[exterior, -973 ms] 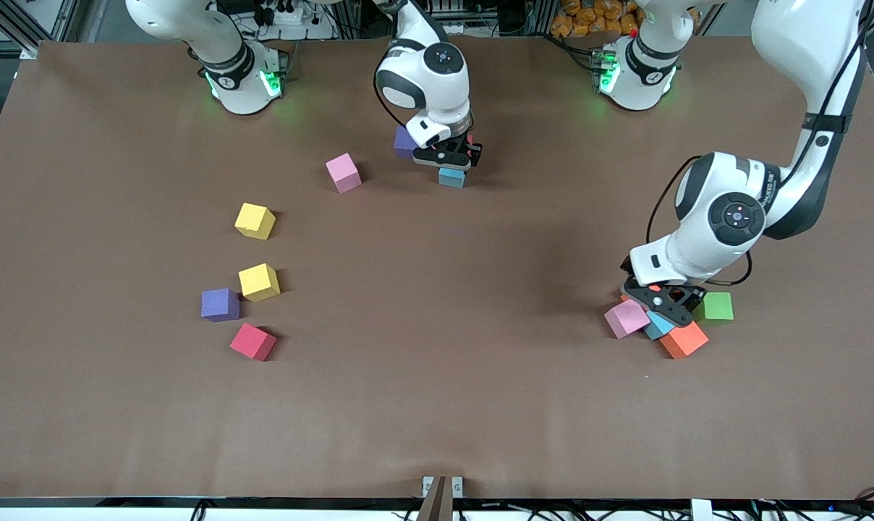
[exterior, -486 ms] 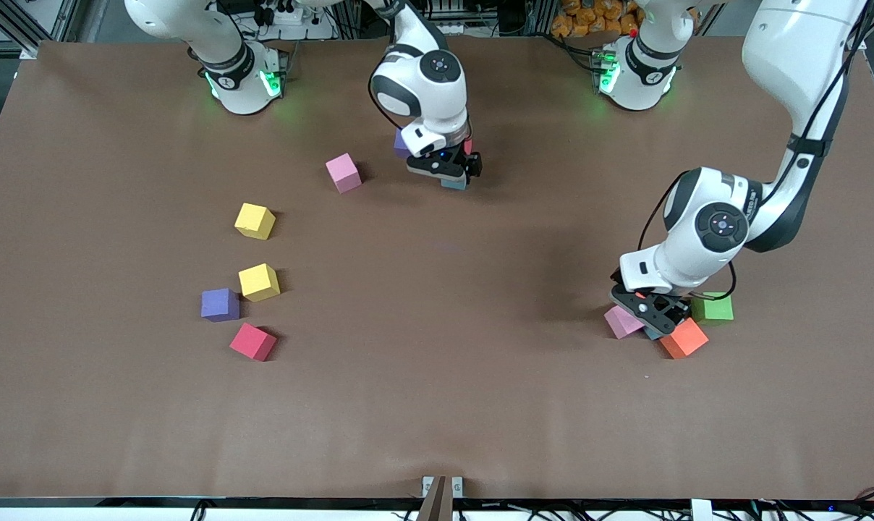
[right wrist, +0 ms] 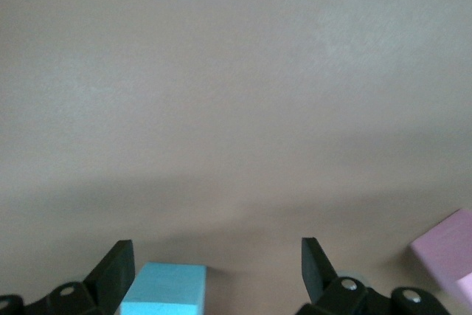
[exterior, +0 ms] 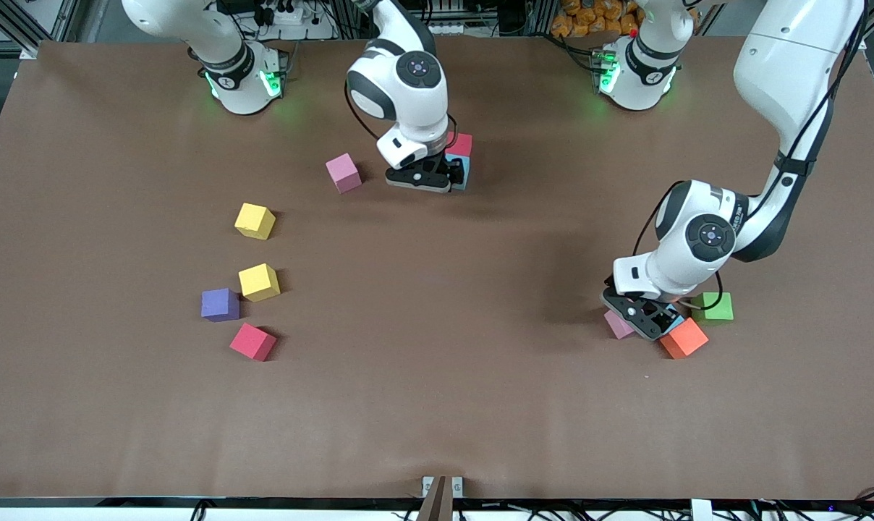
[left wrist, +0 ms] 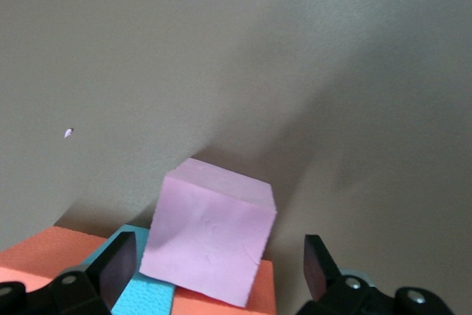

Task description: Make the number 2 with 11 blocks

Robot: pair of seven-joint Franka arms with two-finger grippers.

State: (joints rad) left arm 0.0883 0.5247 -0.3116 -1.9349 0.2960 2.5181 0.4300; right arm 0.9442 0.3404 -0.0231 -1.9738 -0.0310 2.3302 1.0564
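Hovering low w/ left gripper [exterior: 643, 318], fingers [left wrist: 118, 267] spread wide and gripping nothing, straddling the pink block [left wrist: 210, 237] in the cluster w/ a blue block [left wrist: 144, 285] and orange block [exterior: 684, 338] just beside, green cube [exterior: 717, 306] close by; prob lining up to pick pink for the digit. Sitting w/ right gripper [exterior: 421, 176] over the start of the number 2, jaws apart and empty, blue cube [right wrist: 164, 289] under one finger, red cube [exterior: 460, 145] touching, pink cube [exterior: 344, 172] near. Waiting loose toward right arm's end: two yellow blocks [exterior: 255, 221], purple block [exterior: 220, 305], red block [exterior: 252, 341].
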